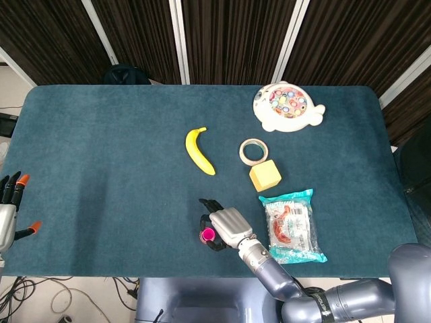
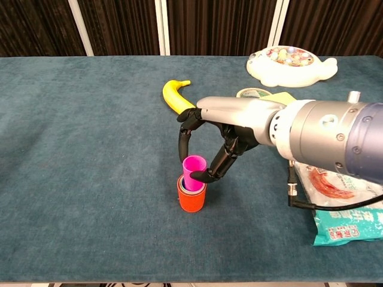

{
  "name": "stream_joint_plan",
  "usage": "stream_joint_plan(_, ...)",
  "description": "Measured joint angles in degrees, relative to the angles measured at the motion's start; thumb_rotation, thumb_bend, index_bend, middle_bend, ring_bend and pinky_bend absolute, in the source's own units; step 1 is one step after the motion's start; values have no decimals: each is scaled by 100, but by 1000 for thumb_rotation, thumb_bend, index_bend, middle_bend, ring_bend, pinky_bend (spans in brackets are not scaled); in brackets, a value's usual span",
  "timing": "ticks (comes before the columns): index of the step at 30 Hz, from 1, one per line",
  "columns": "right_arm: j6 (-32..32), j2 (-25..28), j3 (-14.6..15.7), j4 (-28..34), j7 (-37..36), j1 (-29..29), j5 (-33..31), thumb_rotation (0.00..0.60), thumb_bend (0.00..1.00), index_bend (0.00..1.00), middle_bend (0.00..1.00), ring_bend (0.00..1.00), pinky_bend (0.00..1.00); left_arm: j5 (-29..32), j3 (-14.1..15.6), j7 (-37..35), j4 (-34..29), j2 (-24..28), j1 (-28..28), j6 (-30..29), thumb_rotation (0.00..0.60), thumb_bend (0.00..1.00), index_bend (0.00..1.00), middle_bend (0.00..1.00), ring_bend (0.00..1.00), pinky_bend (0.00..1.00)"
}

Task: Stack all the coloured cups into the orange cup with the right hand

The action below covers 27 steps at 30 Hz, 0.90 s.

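Your right hand [image 2: 210,141] pinches one pink cup [image 2: 194,172], seated in the single orange cup [image 2: 191,200] near the tabletop's [image 2: 84,149] front edge. Beyond lie one banana [image 2: 173,95] and one fish-shaped toy [image 2: 290,63]. Your left hand [image 1: 9,205] hangs over the table's left edge, fingers spread, holding nothing.

Orange cup [image 2: 192,200] upright near front edge of table, roughly centre. Pink cup [image 2: 193,172] nested upright inside it, upper half protruding above rim; pink interior visible from above [image 1: 208,234]. Blue rim barely seen between them.
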State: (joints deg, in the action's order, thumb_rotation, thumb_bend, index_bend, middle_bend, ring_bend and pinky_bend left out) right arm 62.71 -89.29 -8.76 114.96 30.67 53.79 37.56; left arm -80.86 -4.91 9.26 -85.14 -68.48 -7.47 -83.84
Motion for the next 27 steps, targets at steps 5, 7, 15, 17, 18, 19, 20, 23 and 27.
stream_joint_plan(5,-37,-43,7,-73,-27,3,-2,600,417,484,0,71,1000,-10,6,4,-2,-1,-1,2,600,0,0,0,0,52)
stream_joint_plan(7,-47,-49,4,-82,-34,6,8,600,416,433,0,71,1000,-5,4,4,-2,-1,0,0,600,0,0,0,0,52)
stream_joint_plan(15,-113,-33,14,-76,-20,31,-17,600,416,331,0,68,467,-8,11,10,-3,-2,-3,16,600,0,0,0,0,52)
stream_joint_plan(17,-130,-19,11,-65,-22,39,-17,600,416,318,0,64,137,-11,11,12,-3,-4,-3,13,600,0,0,0,0,52)
stream_joint_plan(18,-135,-13,12,-63,-21,41,-11,600,416,316,0,63,107,-11,10,13,-3,-6,-3,11,600,0,0,0,0,52)
stream_joint_plan(19,-139,-8,14,-62,-22,42,-6,600,416,313,0,60,100,-9,10,14,-3,-5,-2,12,600,0,0,0,0,52)
stream_joint_plan(20,-140,2,15,-61,-26,41,-2,600,416,311,0,59,96,-9,10,14,-3,-5,-2,12,600,0,0,0,0,52)
stream_joint_plan(23,-147,23,15,-54,-36,39,-1,600,415,311,0,58,96,-15,13,24,3,-3,-4,13,600,0,0,0,0,52)
stream_joint_plan(27,-118,93,-9,-28,-44,32,3,600,416,311,0,58,96,-24,15,35,18,-13,-7,11,600,0,0,0,0,52)
